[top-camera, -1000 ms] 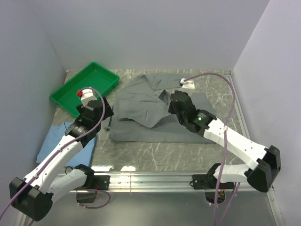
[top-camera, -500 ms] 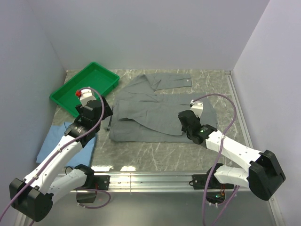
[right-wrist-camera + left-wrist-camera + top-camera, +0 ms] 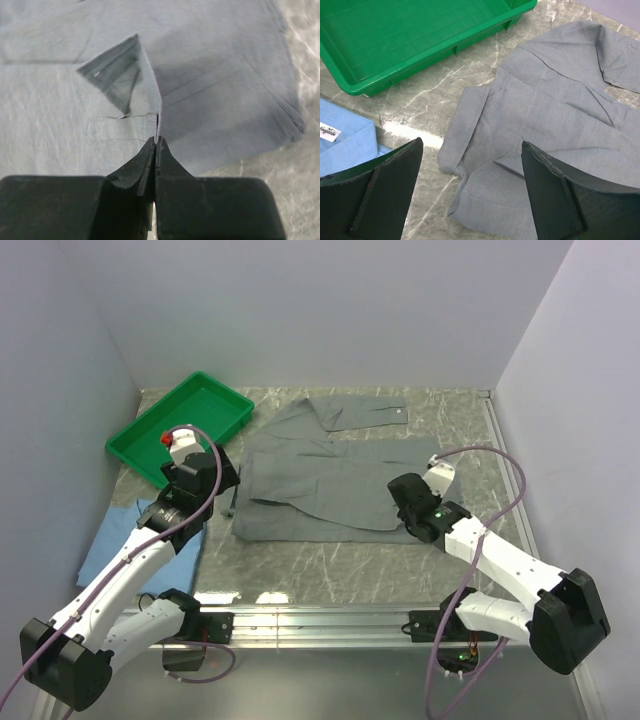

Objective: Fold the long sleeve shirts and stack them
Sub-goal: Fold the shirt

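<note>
Seemingly mid-fold: in the right wrist view the right gripper (image 3: 156,142) pinches a raised ridge of the grey shirt (image 3: 210,75); next it likely needs laying down and letting go. Left wrist: the left gripper (image 3: 470,150) gapes, holding nothing, beside that shirt. Overhead, it lies spread on the marbled table (image 3: 330,570), blue shirt (image 3: 100,540) left, 3 pale walls (image 3: 300,310).

The first shirt (image 3: 320,485) lies spread across the middle of the tabletop (image 3: 330,565), one sleeve stretching along its far side. The tray (image 3: 190,420) sits at the far left corner, left of that shirt. The second shirt (image 3: 105,540) lies in front of the tray, under the left arm. The left claw (image 3: 471,145) hangs over the first shirt's left edge. The right claw (image 3: 156,142) pinches its near right part.
</note>
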